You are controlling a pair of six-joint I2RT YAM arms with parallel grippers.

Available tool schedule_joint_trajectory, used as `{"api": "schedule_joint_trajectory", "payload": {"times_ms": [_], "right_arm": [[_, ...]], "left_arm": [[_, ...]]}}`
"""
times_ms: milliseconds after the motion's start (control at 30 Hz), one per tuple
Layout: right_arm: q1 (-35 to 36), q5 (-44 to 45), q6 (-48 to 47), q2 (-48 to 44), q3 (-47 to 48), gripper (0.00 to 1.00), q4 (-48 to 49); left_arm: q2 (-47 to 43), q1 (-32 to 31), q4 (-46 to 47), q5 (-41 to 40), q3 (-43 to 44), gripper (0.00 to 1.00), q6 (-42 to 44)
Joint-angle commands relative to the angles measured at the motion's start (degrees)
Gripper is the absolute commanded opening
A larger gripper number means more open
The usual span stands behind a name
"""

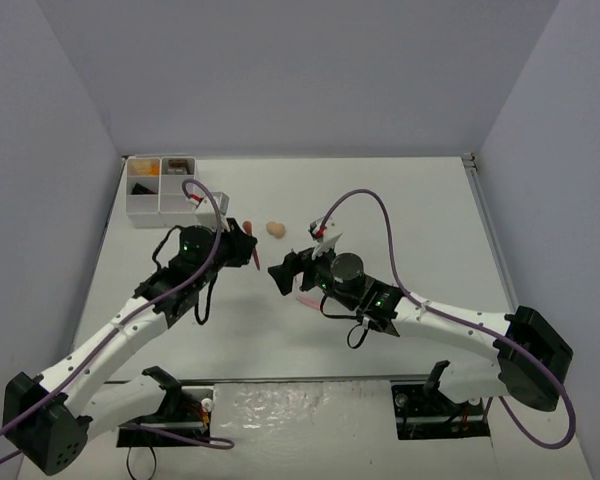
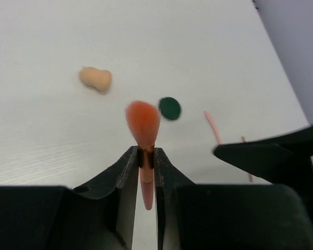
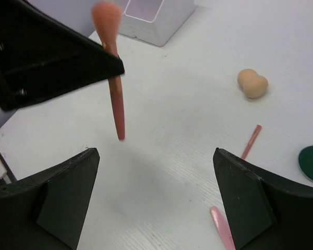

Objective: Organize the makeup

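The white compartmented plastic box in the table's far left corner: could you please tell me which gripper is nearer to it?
Left. The left gripper, shut on an orange-pink makeup brush, is by the white box's near right corner; the open right gripper sits farther right.

A white box (image 1: 145,218) on a white table (image 1: 400,200), far left corner.
The box is plastic, divided into open compartments, and it stands near the grey walls (image 1: 310,70) that close the table on three sides.
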Motion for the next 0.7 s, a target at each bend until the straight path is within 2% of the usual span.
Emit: {"api": "schedule_joint_trajectory", "payload": {"times_ms": [0, 133, 233, 367, 467, 667], "right_arm": [[-0.8, 8.4, -3.4, -6.2, -0.9, 0.89, -4.3], [-3.2, 10.7, -5.0, -8.6, -3.0, 0.91, -7.3], [-7.0, 9.0, -6.1, -10.0, -4.3, 0.94, -9.1], [-10.9, 6.9, -9.4, -11.8, -5.6, 1.0, -11.3], [-11.4, 8.7, -11.0, -12.9, -5.7, 1.0, -13.0], [-11.8, 9.1, -11.4, -15.4, -7.9, 1.0, -11.6]], "left_arm": [[3.6, 9.2, 2.8, -7.4, 7.8, 0.0, 8.6], [10.0, 19.7, 9.2, -7.4, 11.0, 0.0, 9.3], [16.3, 23.8, 15.3, -7.5, 13.9, 0.0, 13.3], [26.6, 27.9, 21.8, -7.1, 19.4, 0.0, 16.0], [31.3, 29.7, 26.7, -6.2, 22.8, 0.0, 16.0], [41.5, 31.8, 30.7, -5.2, 30.1, 0.0, 15.8]]}}
